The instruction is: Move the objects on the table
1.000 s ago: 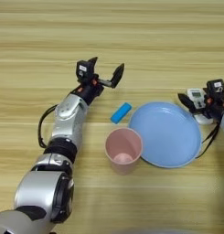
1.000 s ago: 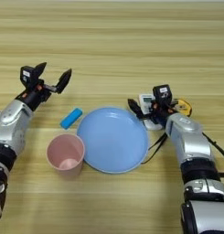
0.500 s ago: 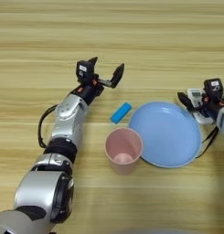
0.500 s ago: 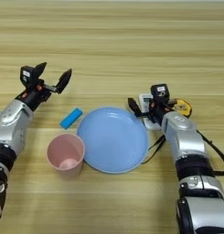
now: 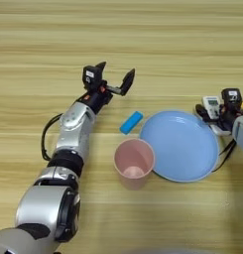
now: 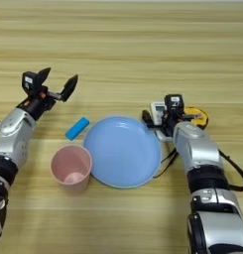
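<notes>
A small bright-blue block (image 5: 131, 122) lies flat on the table (image 5: 143, 39), between my left gripper and the plate. My left gripper (image 5: 115, 79) hovers just up-left of the block, open and empty, its fingers spread wide. A white remote control (image 6: 157, 110) lies at the plate's upper right rim. My right gripper (image 6: 158, 118) sits over it, with one black finger on each side of the remote's body, wide open. The gripper hides the lower part of the remote.
A round light-blue plate (image 6: 118, 154) lies right of centre. A pink cup (image 6: 71, 166) stands upright at its lower left, touching its rim. A small yellow round thing (image 6: 197, 117) lies just right of my right gripper.
</notes>
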Robot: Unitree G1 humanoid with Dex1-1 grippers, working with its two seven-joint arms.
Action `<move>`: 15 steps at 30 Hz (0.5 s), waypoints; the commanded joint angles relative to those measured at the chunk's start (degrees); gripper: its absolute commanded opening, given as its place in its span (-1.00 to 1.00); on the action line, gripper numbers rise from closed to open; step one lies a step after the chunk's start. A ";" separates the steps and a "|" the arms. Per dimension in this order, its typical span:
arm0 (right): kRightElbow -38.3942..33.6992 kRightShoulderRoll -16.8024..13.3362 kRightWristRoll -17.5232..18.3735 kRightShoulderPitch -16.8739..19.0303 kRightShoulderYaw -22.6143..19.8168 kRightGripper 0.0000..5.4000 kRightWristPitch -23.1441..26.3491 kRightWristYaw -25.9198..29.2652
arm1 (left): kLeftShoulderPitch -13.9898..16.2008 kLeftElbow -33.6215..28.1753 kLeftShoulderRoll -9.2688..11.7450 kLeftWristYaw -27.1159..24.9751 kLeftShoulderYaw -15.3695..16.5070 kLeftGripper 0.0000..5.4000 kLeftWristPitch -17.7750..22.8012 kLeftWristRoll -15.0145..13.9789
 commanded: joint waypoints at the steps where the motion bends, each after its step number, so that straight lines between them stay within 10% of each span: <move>1: -1.26 0.54 0.87 -1.61 -1.51 1.00 2.48 -1.84 | -0.99 -0.08 0.19 -0.33 -0.22 0.98 -0.31 0.47; 15: 5.99 0.53 -0.62 -4.72 -1.04 1.00 3.29 -3.54 | -0.95 -0.29 -0.04 -0.52 -0.28 0.98 -0.13 0.36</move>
